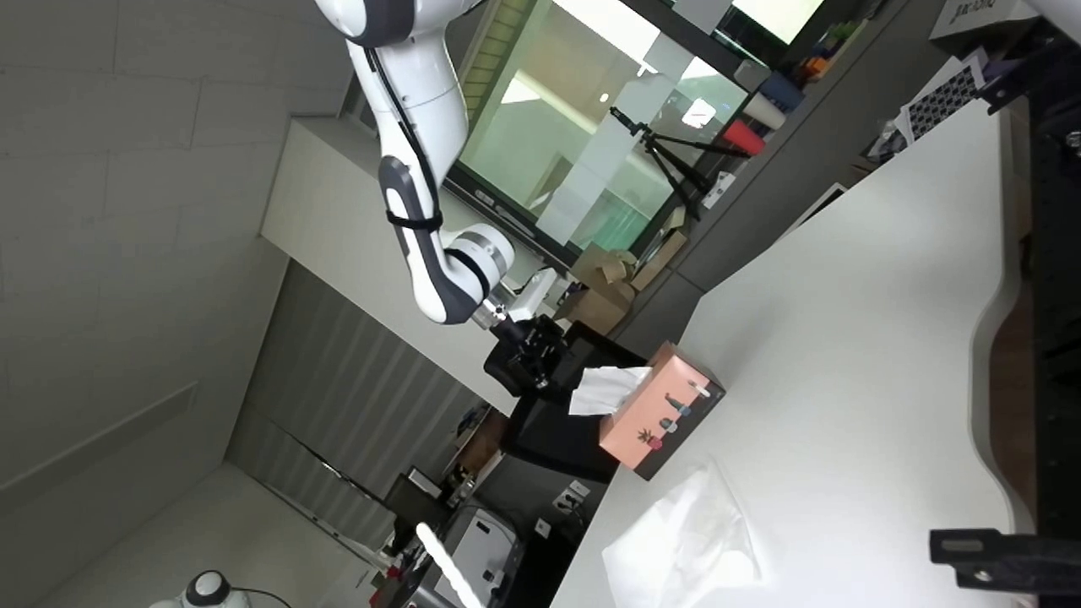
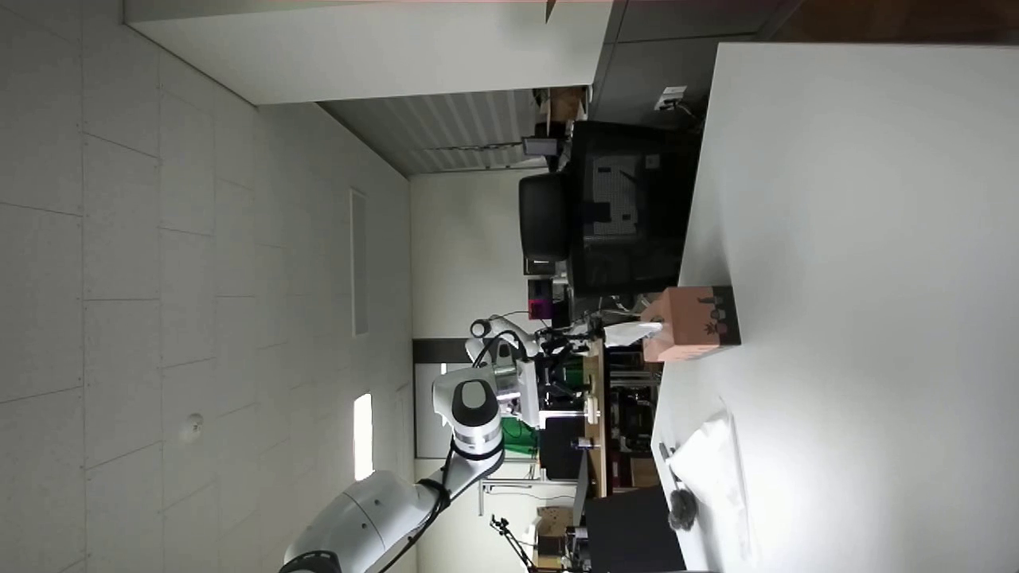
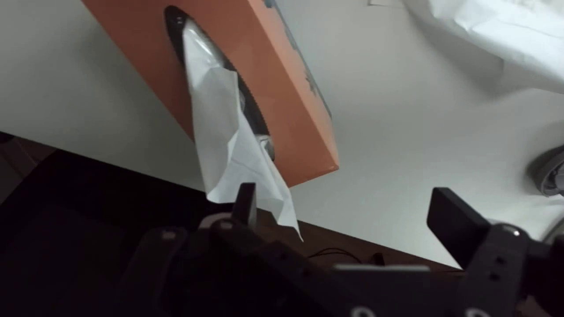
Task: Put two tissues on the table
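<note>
One white tissue (image 3: 515,35) lies crumpled and spread on the white table (image 1: 844,338); it also shows in both exterior views. A second tissue (image 3: 216,114) sticks out of the oval slot of the salmon-pink box (image 1: 654,409), its lower part still inside and hidden. My gripper (image 3: 341,202) stands open just off the box's slotted face, with nothing between its fingers (image 3: 458,224). In the wrist view one finger overlaps the loose end of the boxed tissue; whether they touch I cannot tell. An exterior view shows the gripper (image 1: 545,371) beside that tissue's free end.
Behind the box, past the table edge, stands a black chair (image 2: 629,207). A grey round object (image 3: 548,171) sits near the tissue on the table. A black bracket (image 1: 996,557) reaches over the table at the opposite edge. Cables (image 3: 335,252) show below the table edge.
</note>
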Action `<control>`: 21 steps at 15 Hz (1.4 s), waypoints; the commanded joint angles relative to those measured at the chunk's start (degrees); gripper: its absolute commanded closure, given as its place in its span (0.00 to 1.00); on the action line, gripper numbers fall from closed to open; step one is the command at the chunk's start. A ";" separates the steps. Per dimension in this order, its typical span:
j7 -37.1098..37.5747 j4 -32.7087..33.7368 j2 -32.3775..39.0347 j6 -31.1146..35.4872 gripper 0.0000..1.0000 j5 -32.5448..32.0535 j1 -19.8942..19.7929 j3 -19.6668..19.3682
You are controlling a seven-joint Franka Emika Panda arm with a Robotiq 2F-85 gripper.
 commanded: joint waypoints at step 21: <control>-21.56 11.18 3.39 -16.69 0.00 -12.29 -2.29 -2.44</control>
